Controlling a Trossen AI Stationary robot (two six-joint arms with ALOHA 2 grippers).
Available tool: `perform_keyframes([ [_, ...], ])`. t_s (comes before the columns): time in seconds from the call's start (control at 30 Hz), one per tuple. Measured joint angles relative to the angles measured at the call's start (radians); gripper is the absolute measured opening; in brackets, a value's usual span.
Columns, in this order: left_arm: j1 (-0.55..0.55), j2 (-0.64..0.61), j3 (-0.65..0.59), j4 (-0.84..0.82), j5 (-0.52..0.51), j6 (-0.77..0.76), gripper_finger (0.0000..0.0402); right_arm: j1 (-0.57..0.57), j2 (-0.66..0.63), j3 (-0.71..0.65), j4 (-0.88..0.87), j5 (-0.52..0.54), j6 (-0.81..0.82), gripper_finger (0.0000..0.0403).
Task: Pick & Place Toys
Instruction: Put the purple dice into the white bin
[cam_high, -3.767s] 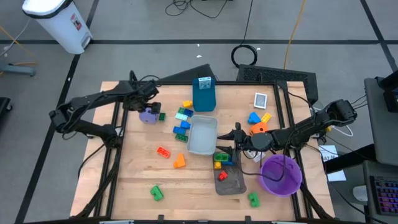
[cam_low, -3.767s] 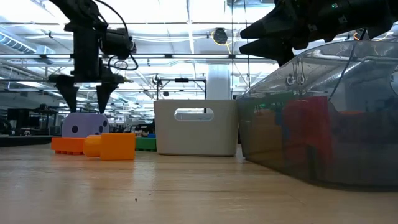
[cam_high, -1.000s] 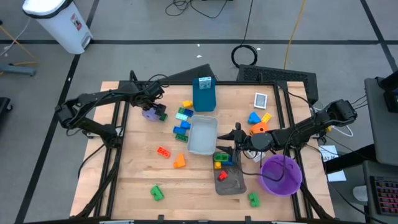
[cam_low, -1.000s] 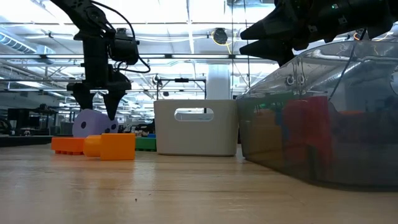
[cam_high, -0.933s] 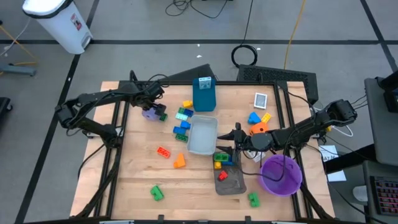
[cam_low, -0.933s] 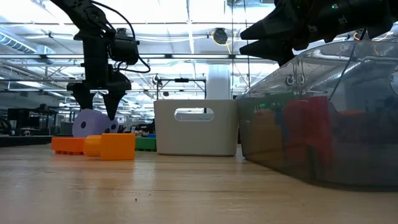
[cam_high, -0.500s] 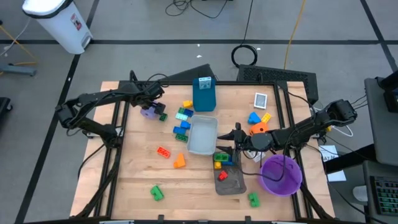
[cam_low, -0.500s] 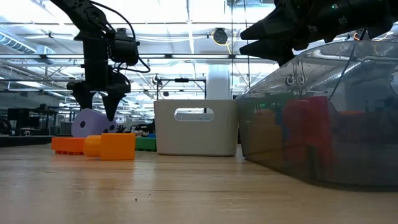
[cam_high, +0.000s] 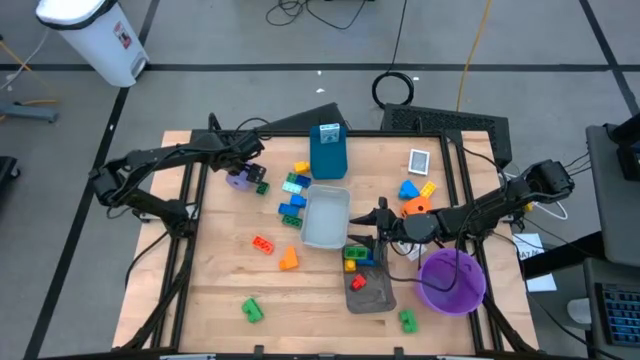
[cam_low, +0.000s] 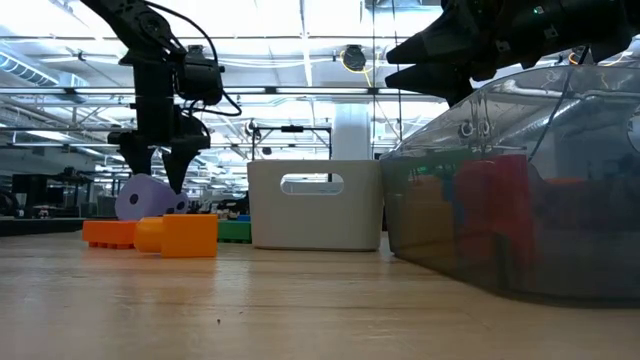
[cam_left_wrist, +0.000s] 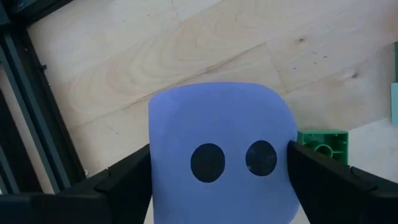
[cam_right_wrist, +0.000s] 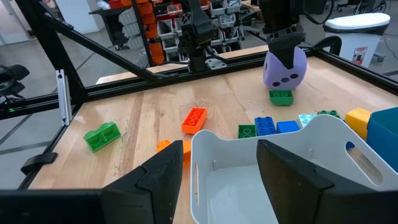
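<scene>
- Fingers of the left gripper (cam_left_wrist: 217, 186) bracket the purple die (cam_left_wrist: 221, 149) at the table's far left, one on each flank, touching or nearly so, set for a squeeze and lift
- Die sits low, just beside a green brick (cam_left_wrist: 323, 144); lifted or not, I can't tell
- Right gripper (cam_right_wrist: 214, 177) waits half open and empty over the grey tray (cam_right_wrist: 273, 155), likely the drop spot
- Bricks lie scattered around it

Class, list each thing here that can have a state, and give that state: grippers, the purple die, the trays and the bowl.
left gripper: closing on the purple die, fingers on either side.
purple die: on the table, between the left fingers, two-dot face showing.
right gripper: open, holding nothing, above the trays.
light grey tray: upright, looks empty.
dark grey tray: holds bricks.
purple bowl: upright.
</scene>
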Motion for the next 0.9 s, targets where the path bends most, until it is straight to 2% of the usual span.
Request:
perform_keyframes([
  [0.3, 0.0, 0.003, 0.014, -0.007, 0.005, 0.01, 0.0333, 0.0, 0.0, 0.0, 0.0, 0.0, 0.0, 0.0196],
  [0.6, 0.002, 0.007, 0.119, -0.04, 0.018, 0.043, 0.0326, 0.0, 0.0, 0.0, 0.0, 0.0, 0.0, 0.0196],
  [0.9, 0.001, 0.005, 0.139, -0.056, 0.032, 0.041, 0.0253, 0.0, 0.0, 0.0, 0.0, 0.0, -0.001, 0.0196],
])
